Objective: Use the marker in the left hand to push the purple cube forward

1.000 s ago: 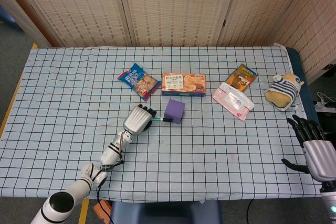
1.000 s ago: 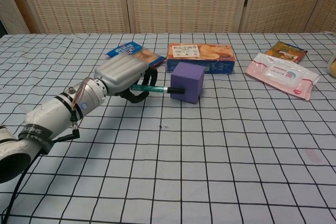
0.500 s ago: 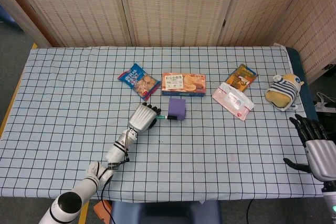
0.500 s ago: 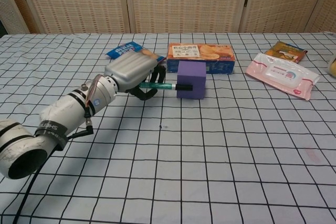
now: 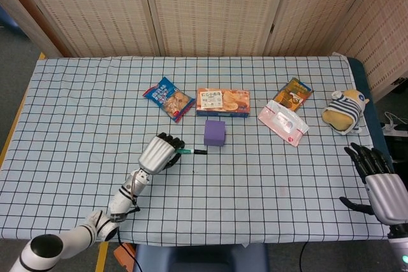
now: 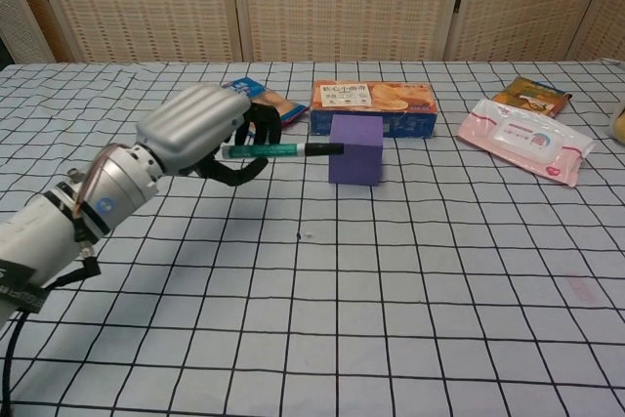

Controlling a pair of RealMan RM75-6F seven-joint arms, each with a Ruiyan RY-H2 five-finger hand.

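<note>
The purple cube [image 5: 214,132] sits square near the orange box, with the green marker [image 6: 278,150] (black-capped) level beside it.

Orange box [image 5: 222,102] close beyond purple cube [image 5: 215,133], bare checked cloth [image 5: 255,170] on its near side

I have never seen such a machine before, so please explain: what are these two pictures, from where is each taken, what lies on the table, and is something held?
This is a robot with two arms ending in human-like hands. The head view looks down from above; the chest view looks forward from lower. The left hand holds a green marker, its dark tip pointing at a purple cube. In the head view the tip seems just short of the cube. The right hand waits at the table's edge, holding nothing. On the checked cloth lie a blue snack bag, an orange box, pink wipes, another small packet and a plush toy.
</note>
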